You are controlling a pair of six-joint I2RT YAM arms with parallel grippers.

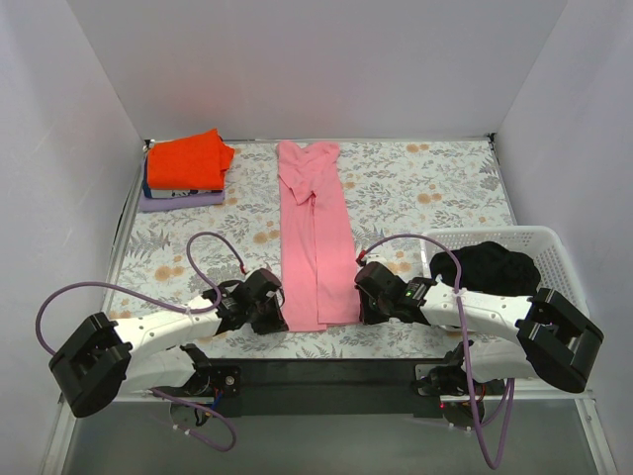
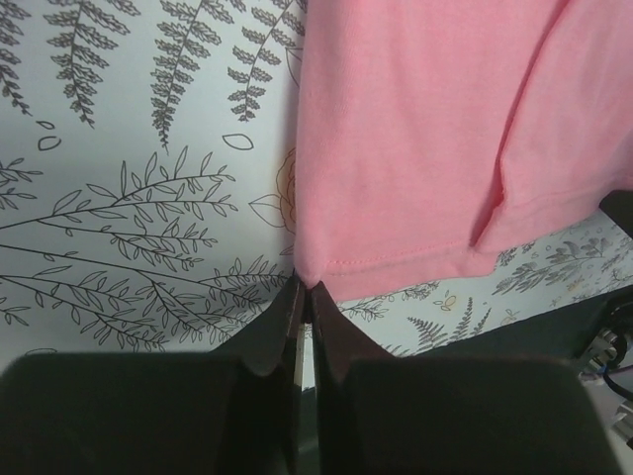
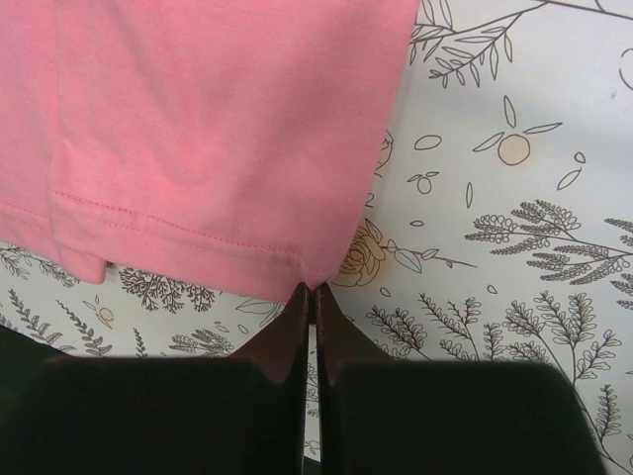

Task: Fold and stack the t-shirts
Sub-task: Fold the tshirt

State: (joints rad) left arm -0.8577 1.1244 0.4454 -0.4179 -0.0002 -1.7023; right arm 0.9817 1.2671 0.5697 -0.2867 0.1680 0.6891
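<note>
A light pink t-shirt (image 1: 315, 233) lies folded into a long narrow strip down the middle of the floral table, collar end far, hem near. My left gripper (image 1: 282, 319) is shut on the hem's near left corner (image 2: 309, 267). My right gripper (image 1: 358, 307) is shut on the hem's near right corner (image 3: 318, 275). A folded bright orange-red t-shirt (image 1: 188, 158) tops a stack of folded garments (image 1: 178, 196) at the far left corner. A dark garment (image 1: 485, 267) lies in the white mesh basket (image 1: 554, 259).
The basket stands at the right edge beside my right arm. White walls close the table on three sides. The black base bar (image 1: 326, 374) runs along the near edge, just in front of the hem.
</note>
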